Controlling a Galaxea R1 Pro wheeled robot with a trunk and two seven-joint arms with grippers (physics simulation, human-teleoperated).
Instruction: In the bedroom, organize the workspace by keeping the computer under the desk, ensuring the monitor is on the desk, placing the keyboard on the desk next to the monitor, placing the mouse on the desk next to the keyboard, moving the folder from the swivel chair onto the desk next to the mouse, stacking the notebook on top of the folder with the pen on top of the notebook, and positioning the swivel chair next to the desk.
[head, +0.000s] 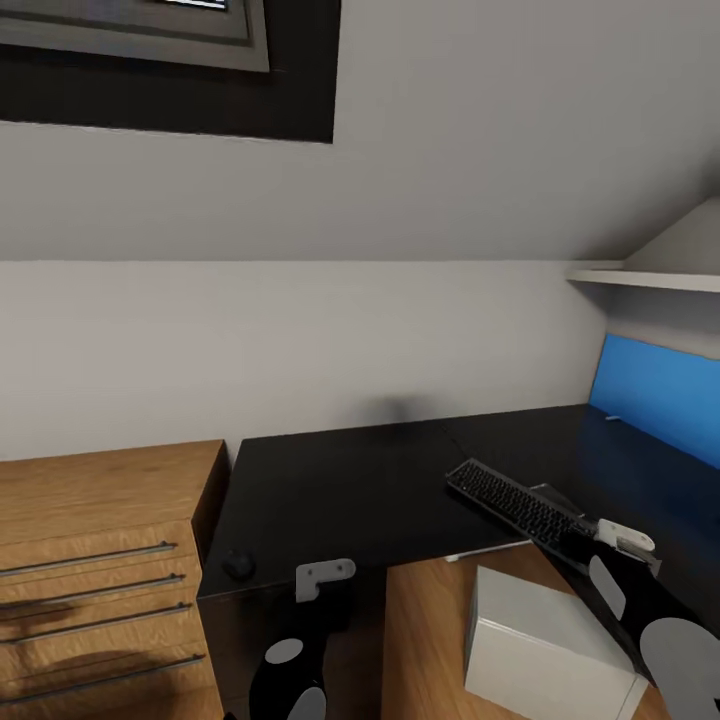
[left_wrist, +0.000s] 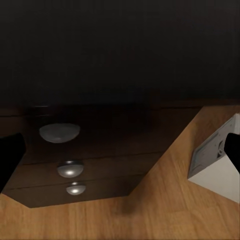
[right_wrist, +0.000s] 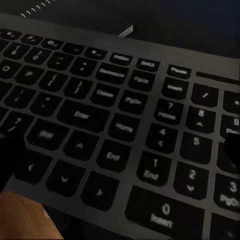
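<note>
Both arms rise from the bottom of the head view. Left gripper (head: 322, 578) sits below the desk's (head: 350, 490) front edge, near its front-left corner, with its fingertips hidden, so I cannot tell whether it is spread or closed. Its wrist camera faces the dark three-drawer pedestal (left_wrist: 85, 165) with its silver knobs (left_wrist: 59, 132), and the computer (left_wrist: 220, 162) stands on the wood floor (left_wrist: 150, 210) beside it.

Right gripper (head: 585, 540) is at the near end of the keyboard (head: 515, 503), which lies slantwise on the desk with that end at the inner front edge, above the computer (head: 550, 650). The wrist view looks closely down on the keys (right_wrist: 125, 125), with dark finger shapes at both sides and a wedge of floor at one corner. Whether the jaws pinch the keyboard or stand released I cannot tell.

A small dark rounded object (head: 238, 565), possibly the mouse, lies at the front-left corner. A large blue panel stands against the wall at the far right, under a white shelf (head: 650, 280). A light wood cabinet (head: 100, 560) with bar handles abuts the desk's left end. The desk top between the left edge and the keyboard is bare.
</note>
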